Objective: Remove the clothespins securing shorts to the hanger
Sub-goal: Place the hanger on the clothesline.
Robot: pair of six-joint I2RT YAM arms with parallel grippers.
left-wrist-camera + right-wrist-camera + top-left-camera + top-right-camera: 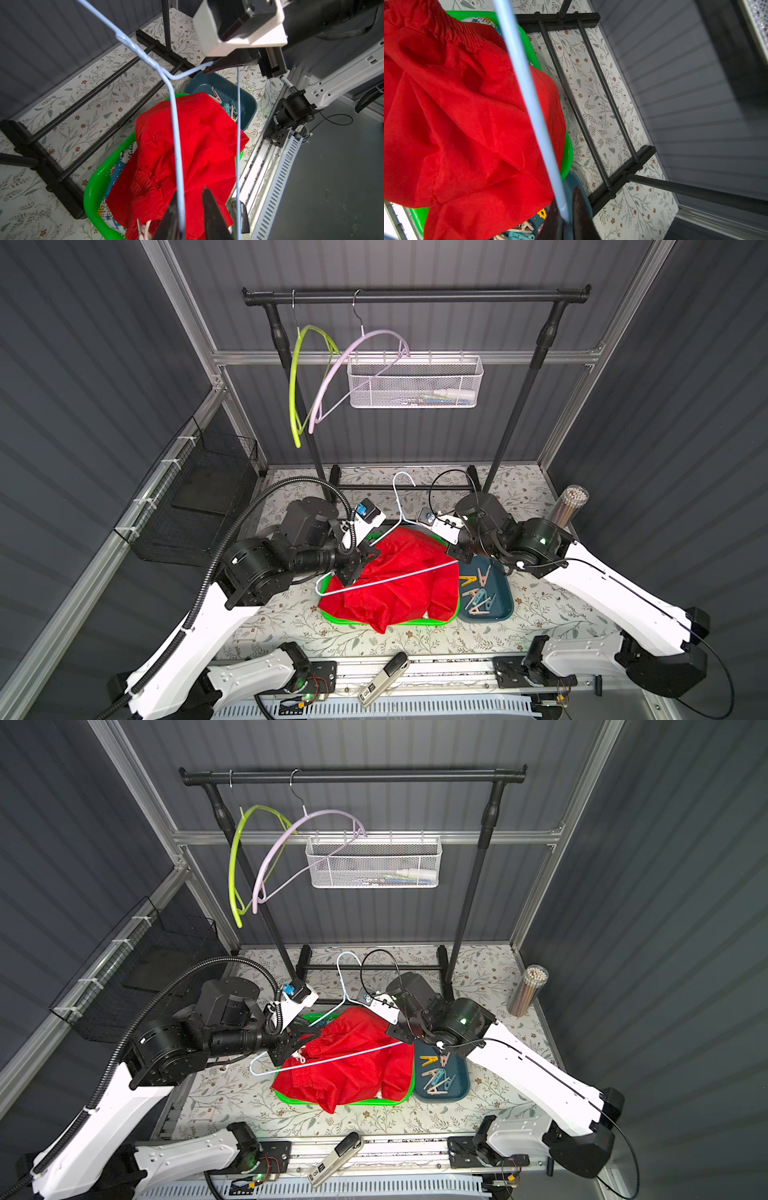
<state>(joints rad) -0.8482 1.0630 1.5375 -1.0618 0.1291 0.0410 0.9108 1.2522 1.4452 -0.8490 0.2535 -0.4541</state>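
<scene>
The clothespins [478, 591] lie heaped in a teal dish [503, 603] that sits right against the green basket [91, 187] on the right arm's side. I can see none clipped to any cloth. The red shorts [407, 601] are crumpled in the basket and spill over its near rim onto the table [291, 614], with a printed pair [116, 176] tucked beneath them. Directly above the basket hangs the pale blue wire hanger [415, 571]. Its long bottom bar runs crosswise over the basket from one arm to the other, and its hook points to the basket's far side. The wire looks bare, though its left end is half hidden by the arm, so I would not swear to it.

The right hand [565, 196] is pressed together over the basket's dish-side edge, pinching the wire at the hanger's end. The left hand [190, 193], over the basket's opposite edge, has its fingers apart, and the wire passes loosely between them. To my eye the unpegging is done and the hanger depends on the right hand alone. Any move to carry it off would swing the long bar from that end.
</scene>
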